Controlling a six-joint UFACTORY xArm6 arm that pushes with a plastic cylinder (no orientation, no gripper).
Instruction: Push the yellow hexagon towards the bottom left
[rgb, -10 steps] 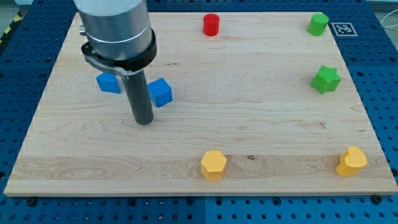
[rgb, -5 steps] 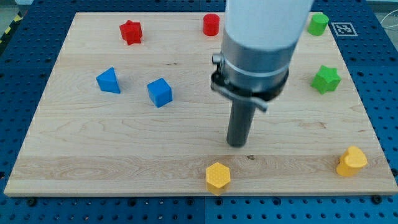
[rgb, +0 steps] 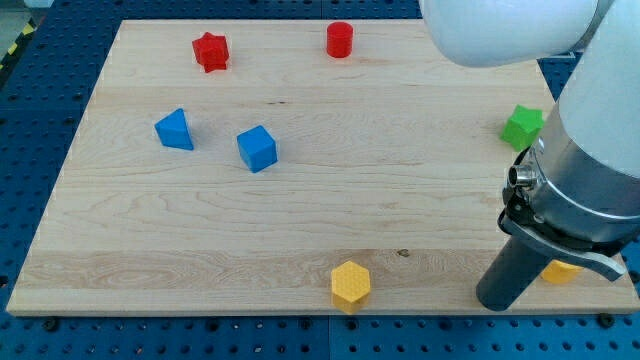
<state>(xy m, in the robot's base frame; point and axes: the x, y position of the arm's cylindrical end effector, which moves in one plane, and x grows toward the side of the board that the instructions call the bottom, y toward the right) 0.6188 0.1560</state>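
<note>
White arm shell, grey metallic cylinder, black clamp ring, dark rod, my tip (rgb: 497, 303).

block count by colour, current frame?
Red: 2, a star and a cylinder
Blue: 2, a triangular block and a cube
Green: 1, a star, partly behind the arm
Yellow: 2, the hexagon and a block mostly hidden behind the rod
Total: 7 visible

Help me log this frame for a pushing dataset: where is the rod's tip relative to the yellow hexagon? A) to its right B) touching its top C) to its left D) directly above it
A: my tip sits apart from the yellow hexagon, toward the view's right.
</note>
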